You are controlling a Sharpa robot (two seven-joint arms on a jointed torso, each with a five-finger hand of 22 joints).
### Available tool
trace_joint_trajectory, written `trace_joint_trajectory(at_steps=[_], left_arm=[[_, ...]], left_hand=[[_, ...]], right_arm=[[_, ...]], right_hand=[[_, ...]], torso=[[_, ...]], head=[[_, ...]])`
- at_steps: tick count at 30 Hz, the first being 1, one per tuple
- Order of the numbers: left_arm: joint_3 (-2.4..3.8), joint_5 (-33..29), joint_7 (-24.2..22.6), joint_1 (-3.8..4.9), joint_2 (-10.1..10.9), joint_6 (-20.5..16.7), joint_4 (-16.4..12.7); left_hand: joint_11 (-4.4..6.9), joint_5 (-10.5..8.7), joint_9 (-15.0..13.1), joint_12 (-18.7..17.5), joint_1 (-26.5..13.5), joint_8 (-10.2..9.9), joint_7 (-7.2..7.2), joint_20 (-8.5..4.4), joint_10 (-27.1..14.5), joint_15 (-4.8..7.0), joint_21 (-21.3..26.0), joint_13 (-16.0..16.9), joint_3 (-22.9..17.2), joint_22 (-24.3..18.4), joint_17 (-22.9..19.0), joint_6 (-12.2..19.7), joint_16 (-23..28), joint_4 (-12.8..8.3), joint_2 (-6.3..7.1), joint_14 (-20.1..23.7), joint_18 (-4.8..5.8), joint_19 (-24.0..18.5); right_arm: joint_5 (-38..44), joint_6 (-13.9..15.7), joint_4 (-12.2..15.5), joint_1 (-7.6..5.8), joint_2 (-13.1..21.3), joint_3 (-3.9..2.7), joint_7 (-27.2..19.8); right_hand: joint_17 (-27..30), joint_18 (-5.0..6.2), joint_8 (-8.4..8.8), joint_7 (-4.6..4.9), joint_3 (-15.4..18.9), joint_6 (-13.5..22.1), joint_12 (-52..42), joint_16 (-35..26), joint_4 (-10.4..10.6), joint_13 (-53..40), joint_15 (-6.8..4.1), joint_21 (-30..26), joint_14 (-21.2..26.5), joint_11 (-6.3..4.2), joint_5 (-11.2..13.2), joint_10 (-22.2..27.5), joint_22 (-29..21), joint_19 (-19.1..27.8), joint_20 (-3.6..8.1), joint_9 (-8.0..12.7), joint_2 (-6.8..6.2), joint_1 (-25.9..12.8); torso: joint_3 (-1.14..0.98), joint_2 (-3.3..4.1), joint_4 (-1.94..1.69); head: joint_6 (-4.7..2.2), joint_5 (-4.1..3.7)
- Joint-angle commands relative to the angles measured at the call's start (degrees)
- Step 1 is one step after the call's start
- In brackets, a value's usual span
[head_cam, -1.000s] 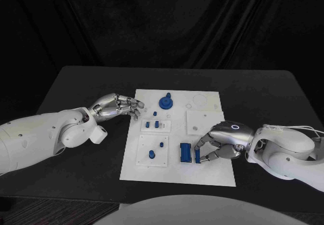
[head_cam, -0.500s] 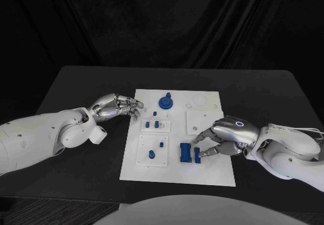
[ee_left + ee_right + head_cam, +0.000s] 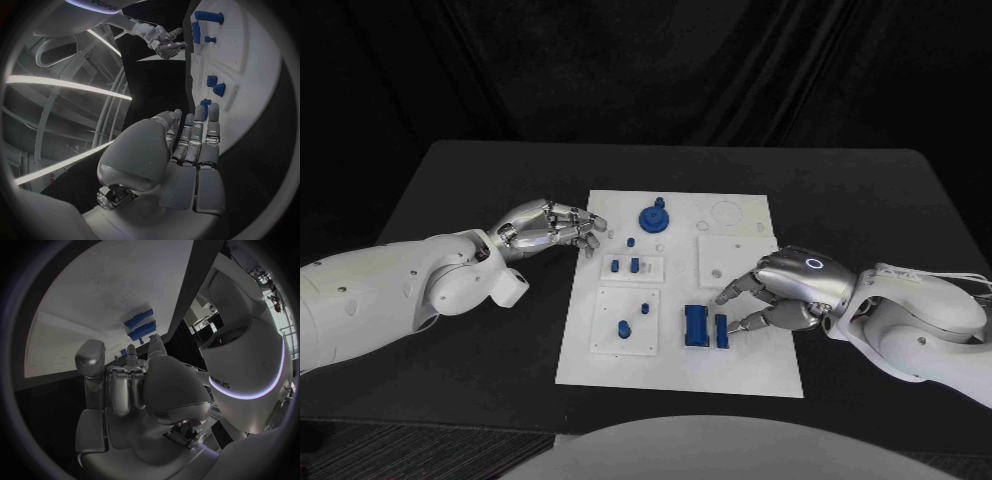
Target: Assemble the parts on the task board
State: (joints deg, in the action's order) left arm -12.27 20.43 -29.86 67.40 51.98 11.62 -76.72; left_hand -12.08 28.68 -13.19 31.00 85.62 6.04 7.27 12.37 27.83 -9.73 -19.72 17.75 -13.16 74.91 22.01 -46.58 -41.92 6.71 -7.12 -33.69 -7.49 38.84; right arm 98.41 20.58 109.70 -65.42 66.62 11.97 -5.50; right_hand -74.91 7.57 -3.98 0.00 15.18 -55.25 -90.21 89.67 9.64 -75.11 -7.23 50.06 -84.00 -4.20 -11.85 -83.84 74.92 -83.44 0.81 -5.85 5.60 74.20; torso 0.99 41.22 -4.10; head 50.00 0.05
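R hand [image 3: 783, 293] open, empty, fingers spread just beside two blue bars [image 3: 702, 326] on board [image 3: 747, 375]. L hand [image 3: 548, 227] open at board's edge.

Lab: black-draped backdrop [image 3: 646, 70], black table [image 3: 877, 200].

Matt white task board [image 3: 747, 370], glossy blue plastic parts [image 3: 694, 326], matt black table [image 3: 488, 180].

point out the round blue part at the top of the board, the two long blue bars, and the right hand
round blue part [image 3: 653, 217], head view, centre of its disc
long blue bars [image 3: 694, 326], head view, middle of the larger bar
right hand [image 3: 788, 290], head view, back of the hand
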Motion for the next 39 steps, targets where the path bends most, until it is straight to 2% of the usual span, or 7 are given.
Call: trace_joint_trajectory(at_steps=[1,7,22,32,34,37,39], left_arm=[[0.04,-0.5,-0.9,-0.08,-0.1,0.7,-0.1],[0.04,-0.5,-0.9,-0.09,-0.1,0.7,-0.1],[0.04,-0.5,-0.9,-0.11,-0.1,0.7,-0.1],[0.04,-0.5,-0.8,-0.13,-0.1,0.7,-0.1],[0.04,-0.5,-0.8,-0.13,0.0,0.7,-0.1],[0.04,-0.5,-0.8,-0.14,0.0,0.7,-0.1],[0.04,-0.5,-0.8,-0.14,0.0,0.7,-0.2]], left_hand=[[-0.30,0.19,0.1,0.3,-0.6,0.4,0.24,0.12,0.0,-0.04,-0.3,-0.1,-0.3,1.5,-0.1,0.3,-0.3,-0.1,-0.12,0.4,0.32,-0.3],[-0.30,0.19,0.1,0.3,-0.6,0.4,0.24,0.12,0.0,-0.04,-0.3,-0.1,-0.3,1.5,-0.1,0.3,-0.3,-0.1,-0.12,0.4,0.32,-0.3],[-0.32,0.23,0.1,0.3,-0.7,0.4,0.25,0.09,0.1,-0.05,-0.4,-0.2,-0.5,1.5,-0.1,0.3,-0.3,-0.1,-0.10,0.4,0.35,-0.4],[-0.32,0.23,0.1,0.3,-0.7,0.4,0.25,0.09,0.1,-0.05,-0.4,-0.2,-0.5,1.5,-0.1,0.3,-0.3,-0.1,-0.10,0.4,0.35,-0.4],[-0.32,0.23,0.1,0.3,-0.7,0.4,0.25,0.09,0.1,-0.05,-0.4,-0.2,-0.5,1.5,-0.1,0.3,-0.3,-0.1,-0.10,0.4,0.35,-0.4],[-0.32,0.23,0.1,0.3,-0.7,0.4,0.25,0.09,0.1,-0.05,-0.4,-0.2,-0.5,1.5,-0.1,0.3,-0.3,-0.1,-0.10,0.4,0.35,-0.4],[-0.32,0.23,0.1,0.3,-0.7,0.4,0.25,0.09,0.1,-0.05,-0.4,-0.2,-0.5,1.5,-0.1,0.3,-0.3,-0.1,-0.10,0.4,0.35,-0.4]], right_arm=[[0.9,-2.2,0.0,0.16,0.0,0.00,1.8],[0.9,-3.7,-0.3,0.21,-0.4,0.00,2.2],[0.9,-6.7,-0.7,2.18,-0.9,-0.01,4.0],[0.9,-8.1,-0.9,2.44,-1.0,-0.01,5.2],[0.9,-8.2,-0.9,2.45,-1.0,-0.01,5.5],[0.9,-8.3,-1.1,2.46,-1.0,-0.01,6.1],[0.9,-8.2,-1.2,2.47,-1.1,-0.01,6.4]], right_hand=[[-13.4,-0.89,0.11,0.05,0.1,-0.4,0.2,-0.1,0.2,-14.9,-0.49,-0.3,-5.7,-0.33,0.4,-6.2,6.2,0.1,0.31,0.1,-0.11,0.1],[-13.4,-0.91,0.12,0.06,0.1,-0.4,0.2,-0.1,0.3,-14.9,-0.48,-0.3,-5.7,-0.31,0.6,-6.2,6.2,0.1,0.31,0.2,-0.12,0.1],[-13.4,-0.90,0.03,0.09,0.2,-0.7,0.2,-0.1,0.6,-14.9,-0.45,-0.4,-5.7,-0.29,1.2,-6.2,6.2,0.1,0.30,0.3,-0.05,-0.1],[-13.3,-0.88,-0.03,0.17,0.3,-0.9,0.2,-0.1,0.9,-14.9,-0.43,-0.6,-5.7,-0.26,1.7,-6.2,6.1,0.1,0.28,0.5,-0.02,-0.5],[-13.2,-0.86,0.01,0.29,0.4,-0.9,0.2,-0.1,1.0,-14.9,-0.41,-0.7,-5.6,-0.20,1.8,-6.2,6.1,0.2,0.27,0.5,-0.03,-0.5],[-13.1,-0.88,0.49,1.31,0.5,1.1,0.2,-0.2,1.4,-14.9,0.14,-1.2,-5.6,0.50,1.8,-6.2,6.0,0.2,-0.03,1.4,-0.10,-0.7],[-13.1,-0.87,0.48,1.66,0.5,2.2,0.2,-0.2,1.5,-14.9,0.46,-1.4,-5.6,0.81,1.7,-6.2,6.0,0.3,-0.29,1.8,-0.14,-0.7]], torso=[[0.04,-0.04,-0.09],[0.03,0.00,-0.09],[0.02,-0.13,-0.01],[0.02,-0.16,-0.02],[0.02,-0.13,0.02],[0.04,-0.11,0.01],[0.03,-0.09,0.00]], head=[[0.00,-0.09],[0.00,-0.18],[0.00,-0.04],[0.00,-0.12],[0.00,-0.12],[0.00,-0.13],[0.00,-0.12]])
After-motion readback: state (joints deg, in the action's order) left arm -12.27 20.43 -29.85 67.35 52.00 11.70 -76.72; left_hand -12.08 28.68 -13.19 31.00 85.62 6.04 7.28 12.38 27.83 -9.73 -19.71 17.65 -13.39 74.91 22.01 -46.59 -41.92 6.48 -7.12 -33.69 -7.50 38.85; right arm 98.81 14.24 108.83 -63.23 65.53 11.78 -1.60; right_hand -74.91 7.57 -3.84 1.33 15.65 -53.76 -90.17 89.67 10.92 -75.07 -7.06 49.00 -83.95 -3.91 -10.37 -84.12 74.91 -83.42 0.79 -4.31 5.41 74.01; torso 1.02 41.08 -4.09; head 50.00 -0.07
